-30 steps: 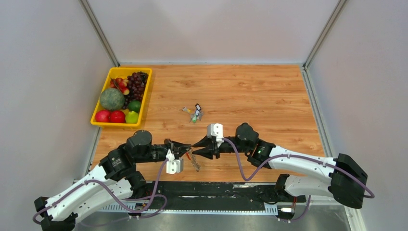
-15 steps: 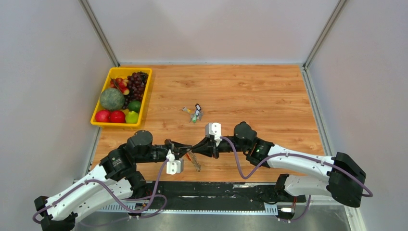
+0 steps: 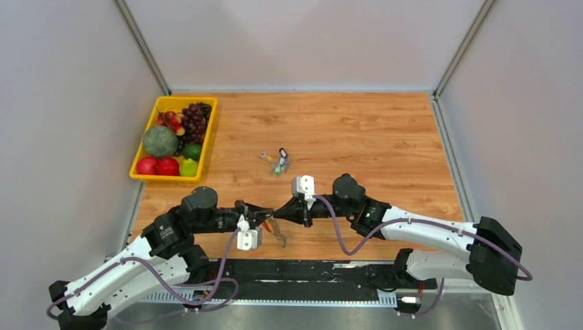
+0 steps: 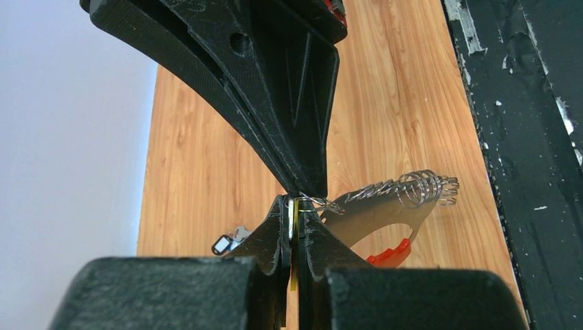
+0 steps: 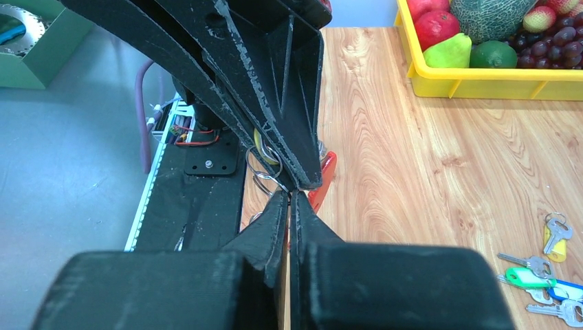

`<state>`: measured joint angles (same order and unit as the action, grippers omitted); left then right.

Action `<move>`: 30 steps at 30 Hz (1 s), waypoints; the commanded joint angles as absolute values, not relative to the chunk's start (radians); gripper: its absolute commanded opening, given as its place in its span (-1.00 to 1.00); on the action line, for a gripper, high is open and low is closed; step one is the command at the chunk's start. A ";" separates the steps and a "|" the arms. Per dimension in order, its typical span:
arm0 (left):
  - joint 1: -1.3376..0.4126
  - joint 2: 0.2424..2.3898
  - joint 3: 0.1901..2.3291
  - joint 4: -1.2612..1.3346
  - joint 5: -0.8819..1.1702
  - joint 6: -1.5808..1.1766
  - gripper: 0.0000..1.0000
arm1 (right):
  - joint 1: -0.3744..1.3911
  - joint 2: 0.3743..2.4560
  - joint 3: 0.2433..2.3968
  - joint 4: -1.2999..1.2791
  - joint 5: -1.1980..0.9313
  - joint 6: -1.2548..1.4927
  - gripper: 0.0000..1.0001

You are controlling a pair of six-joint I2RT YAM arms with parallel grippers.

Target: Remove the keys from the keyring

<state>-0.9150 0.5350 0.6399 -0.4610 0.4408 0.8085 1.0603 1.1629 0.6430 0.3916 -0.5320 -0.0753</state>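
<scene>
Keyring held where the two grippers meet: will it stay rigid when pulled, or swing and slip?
Likely floppy: the keyring hangs sideways off the pinch of the left gripper, its stacked wire loops loose, so it would probably swing. Thin bare metal looks apt to slip in so small a grip. It seems light: a fingertip pinch alone appears to carry it.

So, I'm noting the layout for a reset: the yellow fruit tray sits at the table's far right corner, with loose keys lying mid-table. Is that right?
Not quite. The top view shows the yellow fruit tray at the table's far left corner, not the right. The loose keys do lie mid-table.
</scene>
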 commanded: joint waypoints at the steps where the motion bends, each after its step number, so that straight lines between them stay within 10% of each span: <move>1: -0.913 0.536 0.640 -0.387 0.404 0.807 -1.00 | 1.100 1.140 0.686 0.410 -0.604 -0.052 -1.00; 26: -0.912 0.513 0.638 -0.382 0.370 0.789 -1.00 | 1.057 1.026 0.620 0.479 -0.602 0.090 -0.99; 30: -0.913 0.506 0.635 -0.381 0.380 0.793 -1.00 | 1.058 1.069 0.659 0.404 -0.578 0.062 -0.62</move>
